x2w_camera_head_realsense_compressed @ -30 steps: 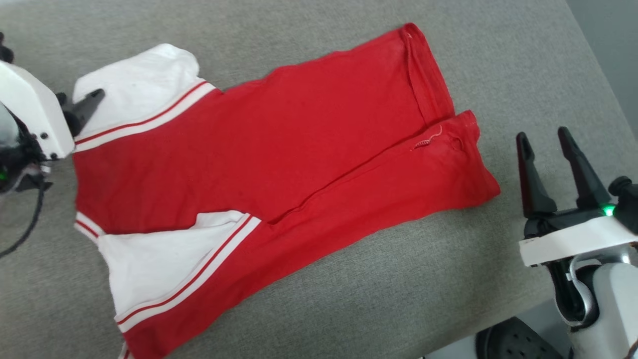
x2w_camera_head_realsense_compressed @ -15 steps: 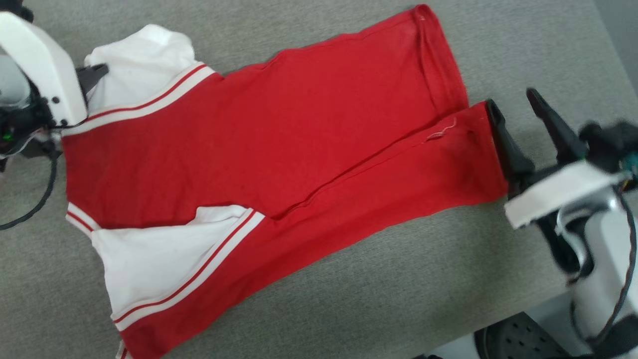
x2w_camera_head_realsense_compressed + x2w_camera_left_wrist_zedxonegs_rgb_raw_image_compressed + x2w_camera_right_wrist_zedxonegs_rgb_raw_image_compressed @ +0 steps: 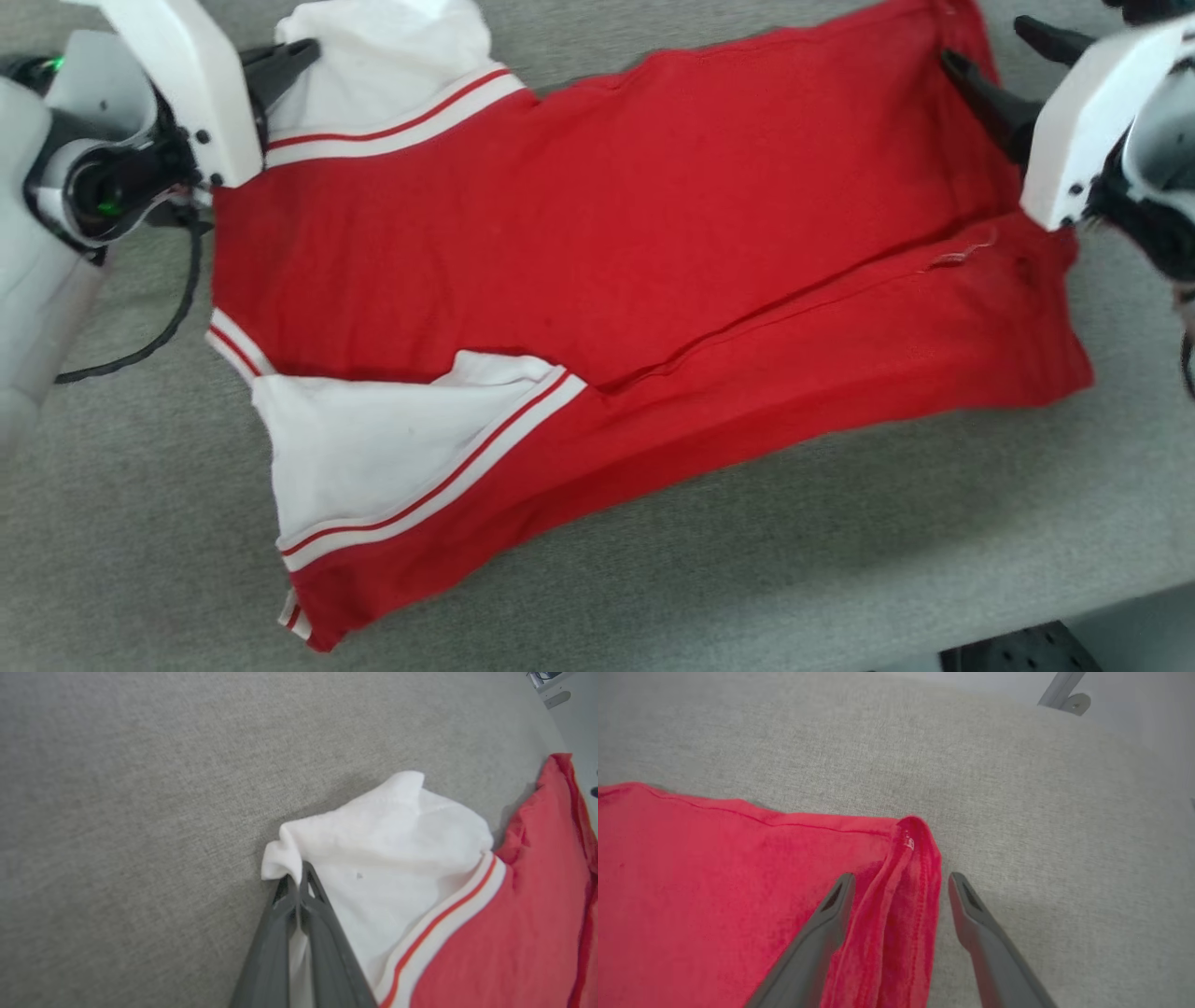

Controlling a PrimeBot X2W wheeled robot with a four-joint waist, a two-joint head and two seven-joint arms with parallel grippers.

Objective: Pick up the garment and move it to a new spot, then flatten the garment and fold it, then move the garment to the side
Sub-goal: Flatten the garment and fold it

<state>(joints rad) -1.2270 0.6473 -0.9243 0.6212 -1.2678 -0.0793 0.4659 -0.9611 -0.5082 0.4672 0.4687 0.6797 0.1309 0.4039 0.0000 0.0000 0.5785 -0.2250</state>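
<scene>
Two grips for folding the garment
Our left gripper clamps its sleeve; right gripper straddles its hem, jaws apart; we judge closing comes next.

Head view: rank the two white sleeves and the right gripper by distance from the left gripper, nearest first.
1. upper white sleeve, pinched in the left gripper.
2. lower white sleeve, lower left.
3. right gripper, top right.

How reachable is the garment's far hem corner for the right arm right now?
Likely yes: the right gripper is open, its fingers straddling the rolled hem corner of the garment on the grey surface, with nothing between them and the cloth.
</scene>
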